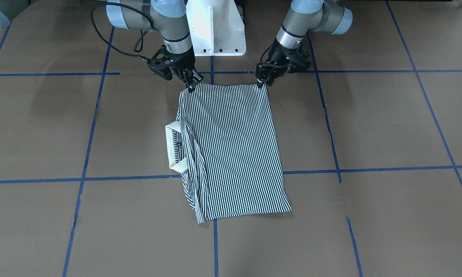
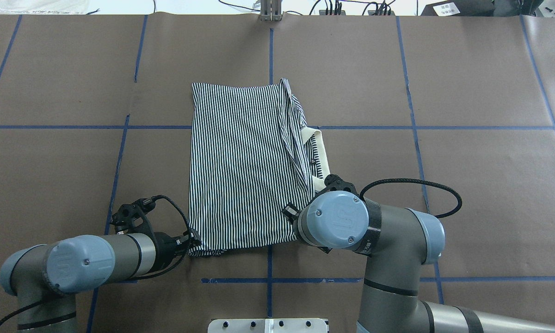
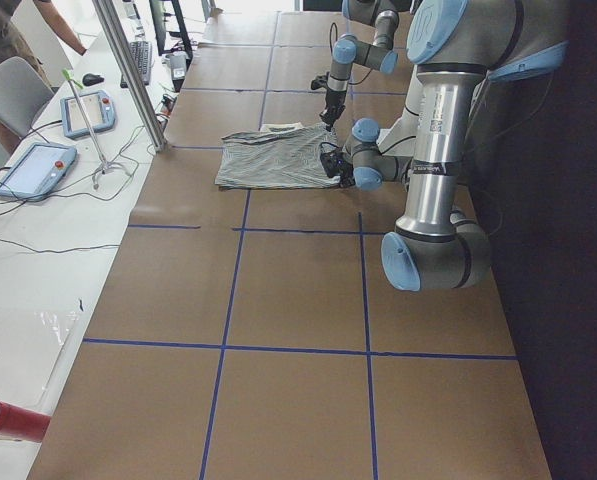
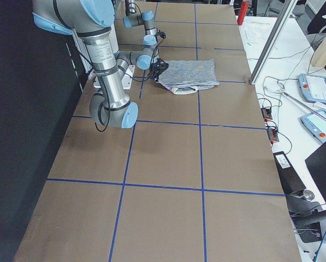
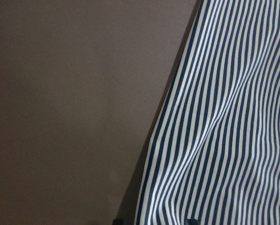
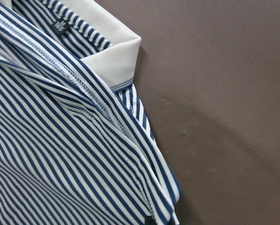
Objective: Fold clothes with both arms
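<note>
From across the table [image 1: 369, 127]: found the polo shirt [image 1: 235, 150] lying flat just in front of the pedestal base [image 1: 215, 30], already narrowed to a long rectangle with the sleeves turned in. Judged the side folds done and the end-over-end fold still to do. Saw the left tool [image 1: 261, 82] and the right tool [image 1: 191, 84] spread apart, each seemingly pinching one corner of the edge nearest the pedestal base. Noted thin, limp knit in fine navy-and-white stripes. Noted also a stiffer plain cream collar [image 1: 173, 146] jutting from one long edge.

From overhead: saw the same rectangle, ridged with wrinkles along the collar side. Could not see the right tool under its own wrist joint [image 2: 335, 219].

From the left end and the right end: made out only a small striped slab, too small for detail. Could not judge either tool there.

From the left wrist: saw striped cloth rising off matte brown paper [image 5: 74, 103], with shadow under its edge.

From the right wrist: saw layered folds, a stitched band [image 6: 69, 82], the collar's crisp corner and a small dark neck label [image 6: 58, 26].
</note>
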